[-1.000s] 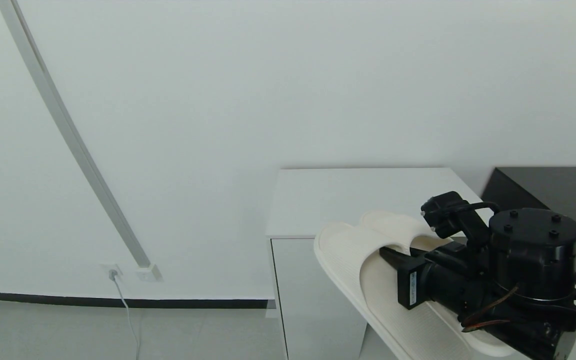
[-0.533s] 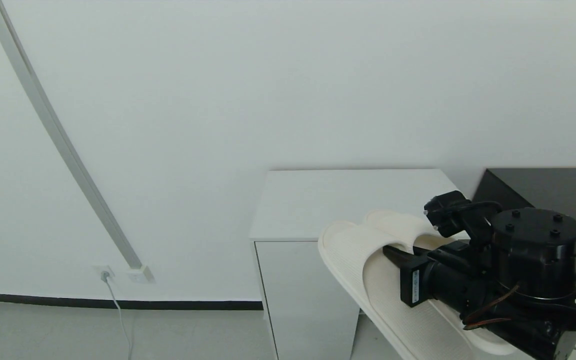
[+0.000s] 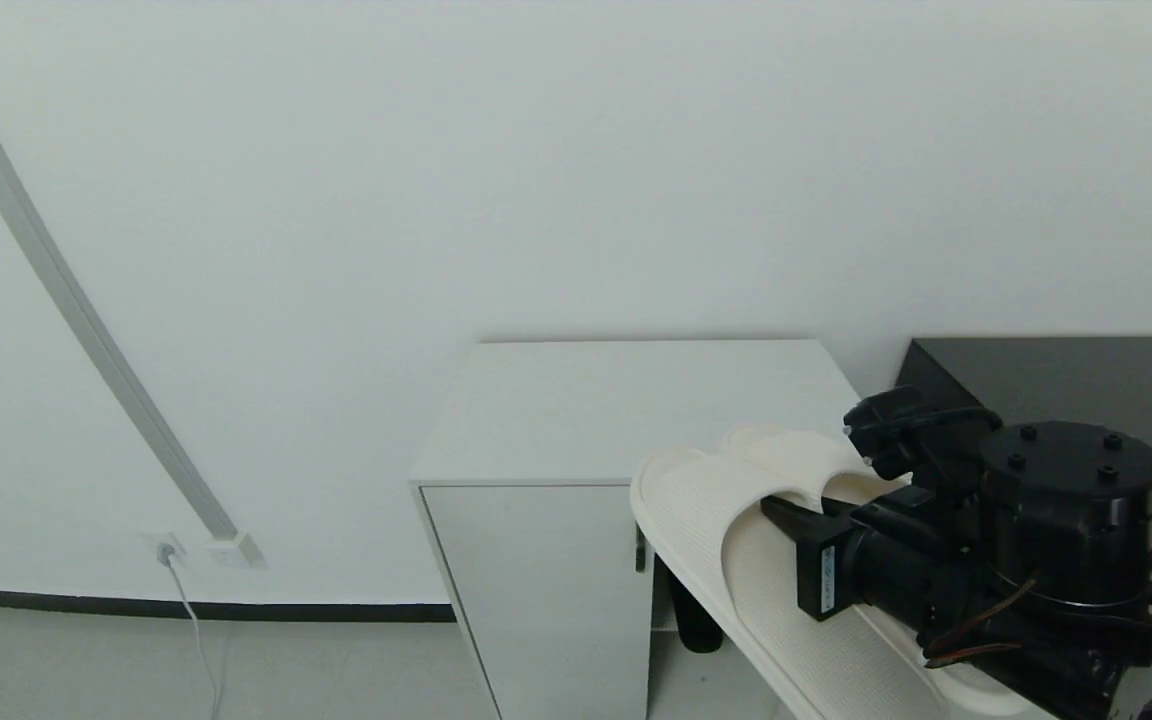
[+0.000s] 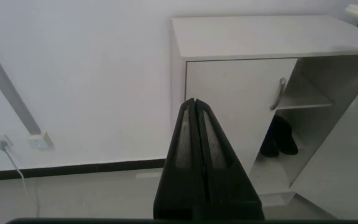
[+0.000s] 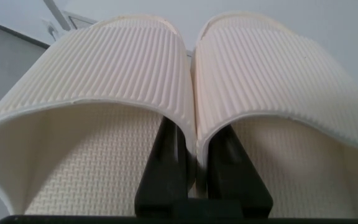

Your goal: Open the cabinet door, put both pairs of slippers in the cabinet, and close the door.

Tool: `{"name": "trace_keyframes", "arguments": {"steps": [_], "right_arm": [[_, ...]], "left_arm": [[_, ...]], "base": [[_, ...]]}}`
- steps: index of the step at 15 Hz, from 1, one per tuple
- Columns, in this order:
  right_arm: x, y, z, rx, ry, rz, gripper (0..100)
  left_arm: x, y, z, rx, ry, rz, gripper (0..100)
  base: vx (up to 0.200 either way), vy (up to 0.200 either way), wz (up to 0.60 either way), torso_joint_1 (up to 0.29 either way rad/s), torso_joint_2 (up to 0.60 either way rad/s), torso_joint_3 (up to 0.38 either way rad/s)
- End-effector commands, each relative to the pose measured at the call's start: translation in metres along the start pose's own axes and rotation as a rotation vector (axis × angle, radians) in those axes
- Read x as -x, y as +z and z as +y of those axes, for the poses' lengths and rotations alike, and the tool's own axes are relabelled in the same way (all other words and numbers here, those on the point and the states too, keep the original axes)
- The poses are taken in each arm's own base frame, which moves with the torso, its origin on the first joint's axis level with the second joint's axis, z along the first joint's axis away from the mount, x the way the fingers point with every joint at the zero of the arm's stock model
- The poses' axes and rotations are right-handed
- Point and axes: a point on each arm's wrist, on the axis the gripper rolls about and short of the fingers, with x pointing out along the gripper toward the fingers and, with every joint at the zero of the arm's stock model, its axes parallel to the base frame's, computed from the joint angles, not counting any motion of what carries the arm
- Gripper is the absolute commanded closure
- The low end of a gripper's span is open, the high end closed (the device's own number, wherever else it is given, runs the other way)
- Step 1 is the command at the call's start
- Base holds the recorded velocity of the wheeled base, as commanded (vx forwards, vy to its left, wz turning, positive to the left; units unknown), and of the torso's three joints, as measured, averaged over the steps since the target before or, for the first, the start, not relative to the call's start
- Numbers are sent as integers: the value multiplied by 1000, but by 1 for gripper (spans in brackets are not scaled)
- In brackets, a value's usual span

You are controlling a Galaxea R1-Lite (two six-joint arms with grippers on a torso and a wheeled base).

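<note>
My right gripper is shut on a pair of cream ribbed slippers, held in front of the white cabinet. In the right wrist view one finger sits inside each slipper, pinching their inner sides together. The cabinet's left door with its metal handle is closed. The right half stands open, showing a shelf and dark shoes on the bottom. My left gripper hangs back from the cabinet, shut with nothing in it.
A white wall runs behind the cabinet, with a grey strip down to a socket and cable. A dark table stands to the cabinet's right. The cabinet's open door panel swings out on the right.
I have moved to the right, so the cabinet slid left and its open right half with the dark shoes came into view. The slippers stay in my right gripper.
</note>
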Motion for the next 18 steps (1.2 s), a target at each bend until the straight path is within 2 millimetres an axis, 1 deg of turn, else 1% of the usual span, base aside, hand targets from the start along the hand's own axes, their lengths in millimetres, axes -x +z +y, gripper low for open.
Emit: {"name": "trace_keyframes", "arguments": {"steps": [1,5,12,18], "right_arm": [[-2,-2,0,1,0,9,100],[-2,-3,1,7,-4,11,100],[3,-11,13,37,41,38,100],[4,-13,13,47,43,45,100]], "left_arm": [[0,0,0,0,0,1,100],[0,0,0,0,0,1,100],[0,0,0,0,-1,1,100],[0,0,0,1,-1,1,100]], "base": [[0,-200,0,2,2,2],[0,-200,0,4,2,1],[0,0,0,0,0,0],[0,0,0,0,0,0]]}}
